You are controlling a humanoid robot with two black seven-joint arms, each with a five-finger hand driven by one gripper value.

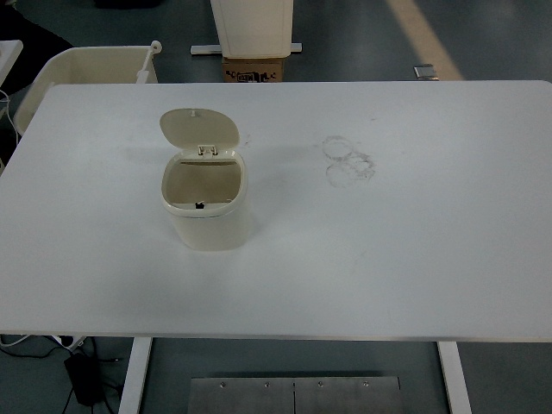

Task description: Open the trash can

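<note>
The white rectangular table's (pixel 285 338) near edge lies bare; left of centre, the small cream plastic trash can (pixel 204 203) stands open, lid (pixel 199 128) upright. Neither hand is visible, so their state can't be told.

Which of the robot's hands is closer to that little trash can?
Neither can be judged: no hand shows in the top view. The trash can stands alone on the white table, lid already open.

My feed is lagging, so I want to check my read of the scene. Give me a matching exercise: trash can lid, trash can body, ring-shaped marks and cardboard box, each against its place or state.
Things:
1. trash can lid
2. trash can body
3. ring-shaped marks
4. cardboard box

Places or states:
A. on the floor beyond the table's far edge
B. flipped up, open
C. standing upright on the left half of the table
D. on the tabletop, right of the can

Pairs: 1-B, 2-C, 3-D, 4-A
</note>
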